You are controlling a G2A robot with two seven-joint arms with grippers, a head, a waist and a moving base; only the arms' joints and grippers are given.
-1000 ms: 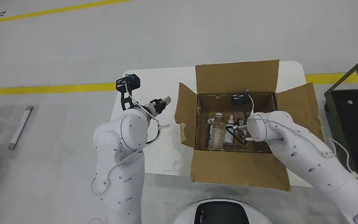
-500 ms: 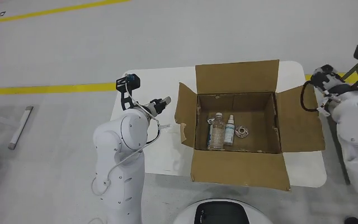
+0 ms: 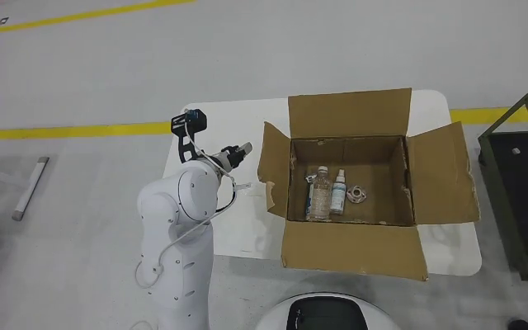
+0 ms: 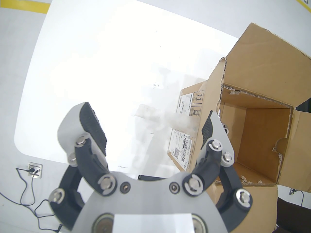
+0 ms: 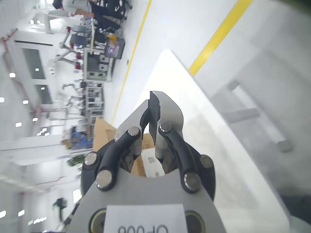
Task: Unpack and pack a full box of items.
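While the box (image 3: pixel 351 111) sits mid-frame, my left end effector (image 4: pixel 148 117) gapes beside it.
My right end effector (image 5: pixel 151 112) is pinched together.

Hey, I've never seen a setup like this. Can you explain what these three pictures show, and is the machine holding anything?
This is a two-armed robot at a white table. One picture looks down from above its arms. The other two come from a camera on each wrist. On the table stands an open cardboard box holding a clear bottle, a spray bottle and a small ring. The left end effector hangs open beside the box, empty. The right end effector is shut, with nothing visible in it.
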